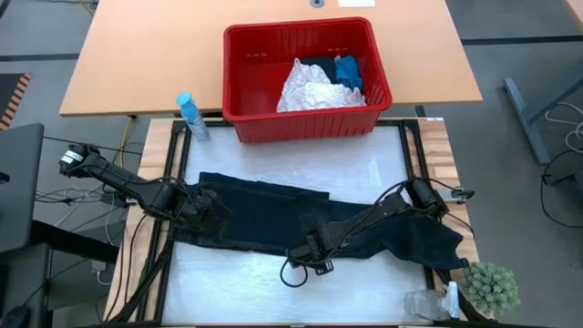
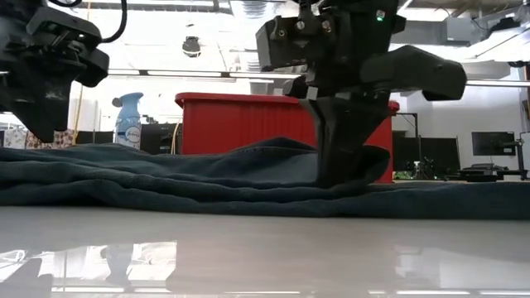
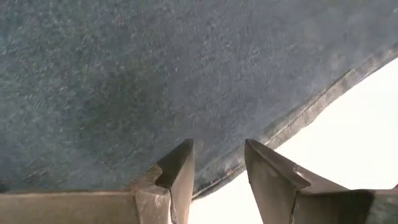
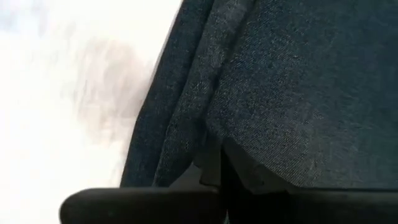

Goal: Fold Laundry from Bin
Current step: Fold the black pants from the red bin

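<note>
A large dark garment [image 1: 273,219] is spread flat across the white mat [image 1: 364,169], likely for folding. Its near edge is pinched by the right gripper [image 1: 305,253], fingers clamped together on a raised fold. The left gripper [image 1: 208,208] is held low over the garment's left end, fingers apart. The remaining laundry [image 1: 314,87] is left in the red bin [image 1: 246,82].

Table [image 1: 273,278]: garment [image 1: 273,214], bin [image 1: 246,82], bottle [image 1: 191,117]
</note>
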{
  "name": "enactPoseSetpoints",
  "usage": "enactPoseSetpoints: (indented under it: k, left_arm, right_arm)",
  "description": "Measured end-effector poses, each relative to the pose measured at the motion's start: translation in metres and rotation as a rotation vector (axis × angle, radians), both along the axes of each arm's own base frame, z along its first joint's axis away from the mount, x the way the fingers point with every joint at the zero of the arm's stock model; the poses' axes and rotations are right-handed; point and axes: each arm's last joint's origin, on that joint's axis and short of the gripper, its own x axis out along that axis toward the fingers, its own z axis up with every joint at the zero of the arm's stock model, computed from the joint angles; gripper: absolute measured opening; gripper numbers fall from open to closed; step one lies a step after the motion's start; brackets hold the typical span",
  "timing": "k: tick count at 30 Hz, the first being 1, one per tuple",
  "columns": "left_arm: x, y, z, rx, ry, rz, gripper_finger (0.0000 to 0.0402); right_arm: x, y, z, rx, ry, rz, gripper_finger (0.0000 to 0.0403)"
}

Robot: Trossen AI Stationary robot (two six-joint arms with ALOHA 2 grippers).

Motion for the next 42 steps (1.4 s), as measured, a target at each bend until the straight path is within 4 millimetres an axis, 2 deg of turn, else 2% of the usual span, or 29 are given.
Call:
enactPoseSetpoints:
  k: [5, 14, 19, 25, 27, 31, 34, 42]
  left_arm:
    - [0.000, 0.000, 0.000, -0.014, 0.006, -0.008, 0.0129]
    - [0.000, -0.003, 0.003, -0.086, 0.026, -0.033, 0.0129]
    - [-0.001, -0.006, 0.024, -0.156, 0.045, -0.072, 0.0129]
    - [-0.025, -0.008, 0.057, 0.069, 0.131, 0.121, 0.0129]
    - [-0.031, -0.014, 0.061, 0.085, 0.124, 0.142, 0.0129]
    - [-0.038, -0.030, 0.055, 0.040, 0.069, 0.221, 0.0137]
    - [-0.044, -0.035, 0.045, 0.034, 0.056, 0.294, 0.0155]
    - [-0.064, -0.031, 0.029, 0.092, 0.179, 0.416, 0.0221]
  right_arm:
    - [-0.008, 0.009, 0.010, 0.002, -0.013, 0.007, 0.0019]
    - [-0.012, 0.009, 0.022, -0.011, -0.052, -0.006, 0.0021]
    - [-0.012, 0.009, 0.014, 0.016, -0.043, 0.015, 0.0022]
    - [-0.012, 0.009, 0.014, 0.022, -0.044, -0.005, 0.0023]
    - [-0.012, 0.009, 0.014, 0.021, -0.043, -0.006, 0.0023]
    - [-0.012, 0.009, 0.014, 0.022, -0.045, -0.007, 0.0023]
    - [-0.012, 0.009, 0.014, 0.027, -0.049, -0.026, 0.0024]
    - [-0.012, 0.010, 0.014, 0.041, -0.052, -0.048, 0.0024]
